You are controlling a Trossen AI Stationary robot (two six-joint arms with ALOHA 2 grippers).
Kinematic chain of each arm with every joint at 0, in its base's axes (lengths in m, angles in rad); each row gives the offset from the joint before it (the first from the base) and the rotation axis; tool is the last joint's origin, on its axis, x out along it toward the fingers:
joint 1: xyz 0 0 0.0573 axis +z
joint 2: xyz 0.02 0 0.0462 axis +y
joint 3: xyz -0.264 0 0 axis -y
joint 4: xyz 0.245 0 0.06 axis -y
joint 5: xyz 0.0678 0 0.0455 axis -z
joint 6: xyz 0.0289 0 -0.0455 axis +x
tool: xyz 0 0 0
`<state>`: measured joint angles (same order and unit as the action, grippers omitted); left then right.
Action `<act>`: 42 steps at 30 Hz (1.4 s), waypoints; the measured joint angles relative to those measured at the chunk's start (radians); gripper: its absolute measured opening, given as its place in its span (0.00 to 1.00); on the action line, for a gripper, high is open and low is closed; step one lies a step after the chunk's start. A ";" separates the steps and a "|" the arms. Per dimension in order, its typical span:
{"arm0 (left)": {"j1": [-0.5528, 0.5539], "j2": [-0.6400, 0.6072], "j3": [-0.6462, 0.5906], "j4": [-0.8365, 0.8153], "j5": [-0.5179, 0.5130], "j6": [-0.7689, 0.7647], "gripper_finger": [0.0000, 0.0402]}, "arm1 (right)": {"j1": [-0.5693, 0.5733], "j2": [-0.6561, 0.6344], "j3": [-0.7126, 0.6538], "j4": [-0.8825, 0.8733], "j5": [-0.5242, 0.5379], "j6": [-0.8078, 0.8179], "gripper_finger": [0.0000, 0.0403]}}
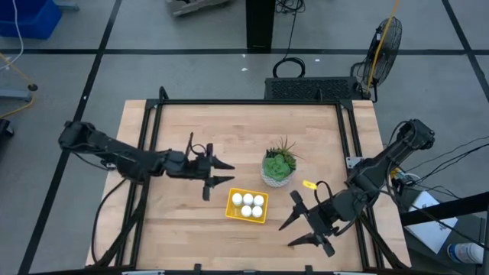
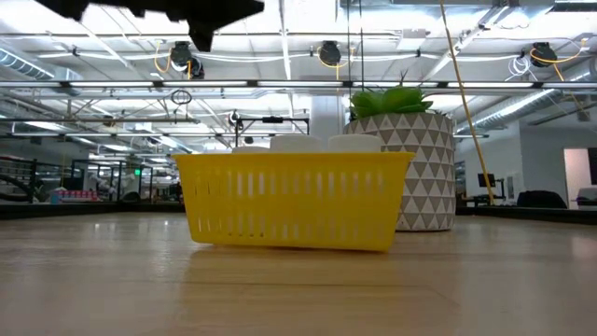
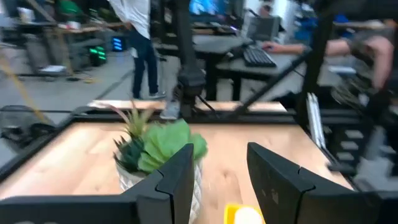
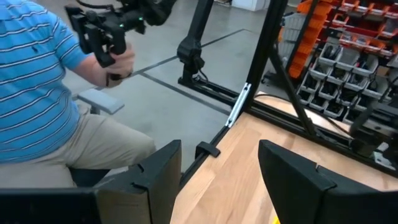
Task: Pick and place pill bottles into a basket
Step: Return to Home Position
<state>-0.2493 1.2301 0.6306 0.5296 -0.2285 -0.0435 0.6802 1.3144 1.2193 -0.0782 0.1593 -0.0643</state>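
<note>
The yellow basket [image 1: 247, 205] sits on the wooden table near its middle front, and several white pill bottles [image 1: 247, 204] stand inside it. In the low view their white tops [image 2: 294, 142] show above the basket's rim [image 2: 294, 161]. My left gripper [image 1: 229, 172] hovers just left of and beyond the basket. It points toward the table's right, open, with nothing between its fingers [image 3: 177, 180]. My right gripper [image 1: 285, 237] hangs to the right of the basket near the front edge, open and empty.
A patterned pot with a green plant [image 1: 278, 168] stands just behind and right of the basket. A black frame [image 1: 244, 103] runs round the table. A seated person in a blue striped shirt [image 4: 37, 81] is beyond the table's edge.
</note>
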 joint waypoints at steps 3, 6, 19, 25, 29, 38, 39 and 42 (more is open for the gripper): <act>0.053 -0.002 -0.035 0.008 0.128 0.017 0.38 | 0.004 0.000 -0.019 0.001 0.000 0.000 0.52; 0.091 -0.049 -0.096 0.046 0.213 0.024 0.38 | 0.005 0.000 -0.046 0.022 0.001 0.000 0.52; 0.095 -0.472 -0.429 0.011 0.239 -0.019 0.38 | 0.005 -0.003 -0.116 0.143 0.002 -0.029 0.52; 0.075 -0.605 -0.543 -0.013 0.236 -0.023 0.38 | 0.014 -0.043 -0.280 0.296 0.005 -0.027 0.52; 0.061 -0.648 -0.585 -0.014 0.236 -0.022 0.38 | 0.014 -0.145 -0.422 0.367 0.024 -0.018 0.52; 0.030 -0.652 -0.601 -0.014 0.228 -0.002 0.38 | -0.009 -0.469 -0.623 0.353 0.030 0.030 0.52; 0.029 -0.652 -0.601 -0.015 0.228 0.001 0.38 | -0.009 -0.503 -0.639 0.353 0.036 0.016 0.52; 0.029 -0.652 -0.601 -0.038 0.228 0.010 0.38 | -0.009 -0.592 -0.694 0.353 0.079 -0.014 0.52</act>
<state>-0.2203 0.5781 0.0299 0.4919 -0.0010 -0.0338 0.6716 0.7223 0.5252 0.2745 0.2384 -0.0786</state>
